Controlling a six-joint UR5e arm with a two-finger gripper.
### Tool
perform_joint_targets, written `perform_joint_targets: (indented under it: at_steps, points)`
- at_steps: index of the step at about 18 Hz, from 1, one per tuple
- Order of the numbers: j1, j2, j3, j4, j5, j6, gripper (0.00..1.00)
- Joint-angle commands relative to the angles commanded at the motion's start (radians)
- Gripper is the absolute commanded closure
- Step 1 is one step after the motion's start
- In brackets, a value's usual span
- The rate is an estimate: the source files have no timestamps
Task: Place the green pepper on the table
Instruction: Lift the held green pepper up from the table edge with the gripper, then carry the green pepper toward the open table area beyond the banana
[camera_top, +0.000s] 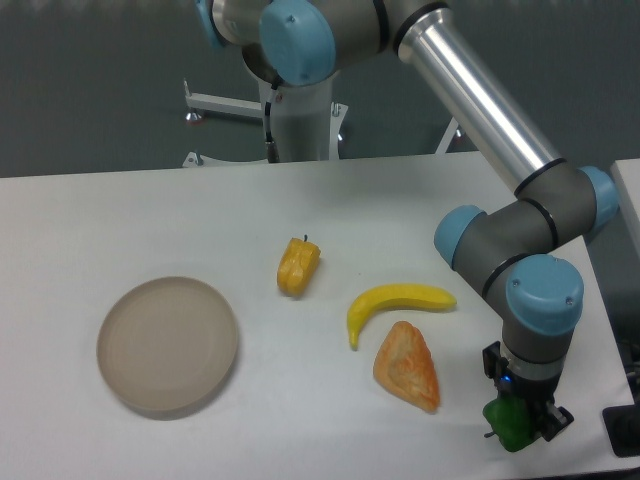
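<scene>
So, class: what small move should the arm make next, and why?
Probably keep hold and carry the pepper a touch left and back, away from the corner. The gripper is shut on the green pepper over bare table near the front right corner, clear of the orange wedge. Whether the pepper already touches the table can't be told.
</scene>
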Motion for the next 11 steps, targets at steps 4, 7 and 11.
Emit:
perform_joint_targets:
  at_steps: [4, 7, 11]
  points:
    - [-0.005, 0.084, -0.112, 0.002, -0.002, 0.000, 0.60]
    - [-0.003, 0.149, -0.198, 0.000, -0.023, 0.002, 0.60]
    - [0.021, 0.236, -0.330, 0.002, -0.078, 0.018, 0.59]
